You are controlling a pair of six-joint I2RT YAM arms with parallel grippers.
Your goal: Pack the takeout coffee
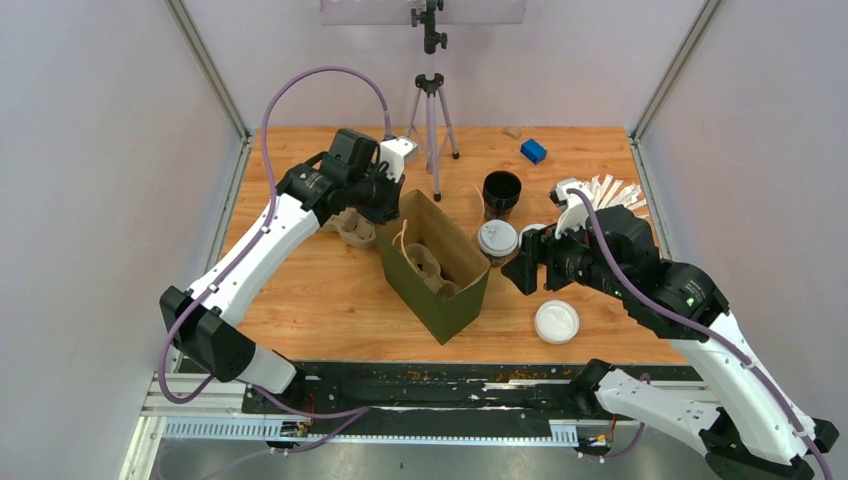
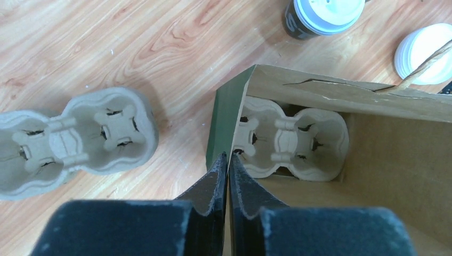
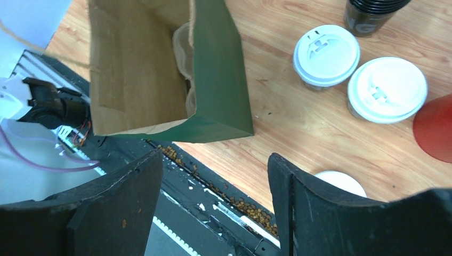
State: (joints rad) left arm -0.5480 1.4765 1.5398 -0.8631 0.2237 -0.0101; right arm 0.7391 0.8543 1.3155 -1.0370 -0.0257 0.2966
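Left tool pinches the green paper bag at a rim corner. Toward the tabletop's right edge a lidded coffee cup and its twin stand: light, probably crushable, so grip the wall below the lid. Right tool spread, empty

A wooden tabletop carries a green paper bag, standing open in the middle with a pulp cup carrier inside. A second carrier lies just left of it. Far right of the bag stands a stack of black cups. A loose white lid lies near right. A blue block and a tripod are at the far edge.
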